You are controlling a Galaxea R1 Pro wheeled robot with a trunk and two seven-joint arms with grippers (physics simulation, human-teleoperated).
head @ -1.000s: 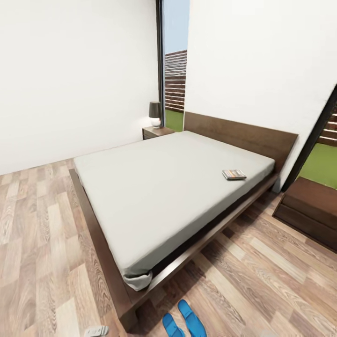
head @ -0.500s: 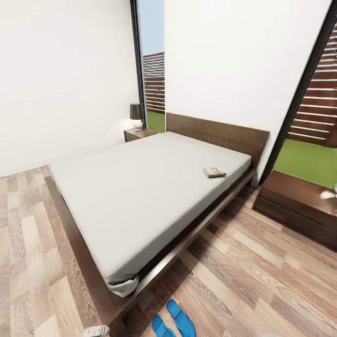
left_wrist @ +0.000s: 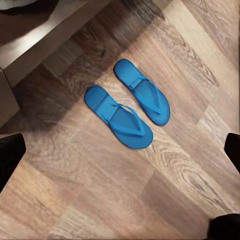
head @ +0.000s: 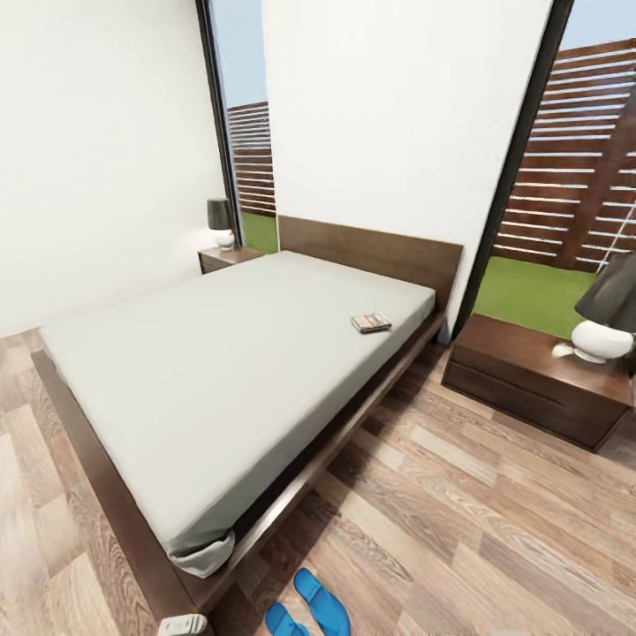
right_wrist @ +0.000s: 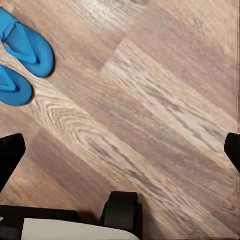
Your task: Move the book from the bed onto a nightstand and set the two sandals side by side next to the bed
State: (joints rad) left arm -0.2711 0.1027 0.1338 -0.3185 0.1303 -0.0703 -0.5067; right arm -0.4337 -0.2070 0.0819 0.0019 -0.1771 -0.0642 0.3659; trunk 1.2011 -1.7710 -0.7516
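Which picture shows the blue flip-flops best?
The left wrist view: both sandals lie whole, side by side on the floor. The head view cuts them off at its bottom edge, and the right wrist view catches just parts.

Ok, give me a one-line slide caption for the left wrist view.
Two bright blue flip-flop sandals lie side by side on the wood-plank floor beside the dark brown bed frame.

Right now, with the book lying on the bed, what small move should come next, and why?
Probably keep turning right, toward the side of the bed by the book. It lies far up the mattress near the headboard, beyond the arms. The sandals already lie side by side on the floor at the bed's foot; the nearby nightstand has bare top space.
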